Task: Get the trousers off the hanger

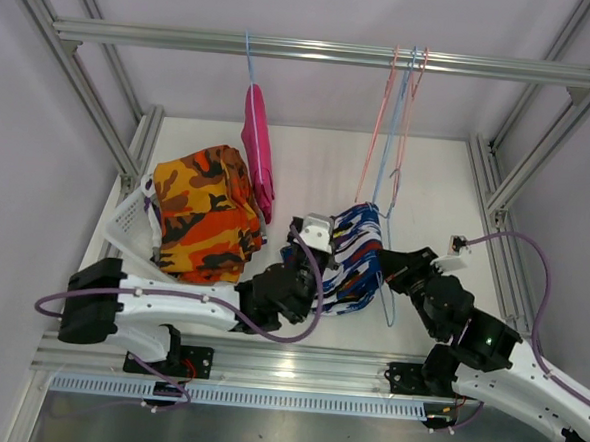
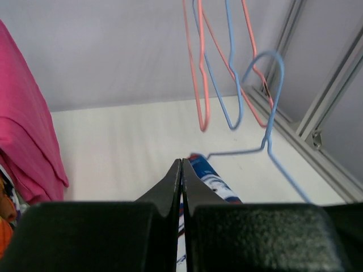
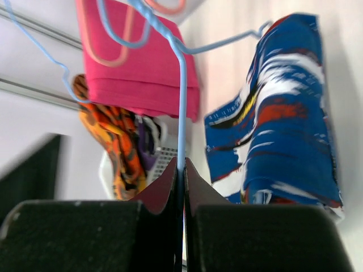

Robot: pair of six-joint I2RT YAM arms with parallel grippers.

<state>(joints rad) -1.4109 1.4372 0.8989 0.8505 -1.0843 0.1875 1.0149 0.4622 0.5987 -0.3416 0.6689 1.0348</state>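
Note:
The blue-white-red patterned trousers (image 1: 358, 257) hang folded over a blue hanger (image 1: 388, 287) that is off the rail, low over the table. My left gripper (image 1: 307, 270) is shut on the trousers' left edge; the cloth (image 2: 214, 180) shows beside and between the closed fingers (image 2: 182, 164). My right gripper (image 1: 397, 270) is shut on the blue hanger's wire (image 3: 181, 113), with the patterned trousers (image 3: 283, 113) to its right. Plain pink trousers (image 1: 256, 151) hang on a hanger from the rail. Orange trousers (image 1: 205, 214) lie in the basket, with a purple garment (image 3: 145, 156) under them.
A white basket (image 1: 124, 226) stands at the left. Empty pink and blue hangers (image 1: 397, 117) hang from the metal rail (image 1: 325, 51) at the right. Frame posts stand at both sides of the table (image 1: 319, 162).

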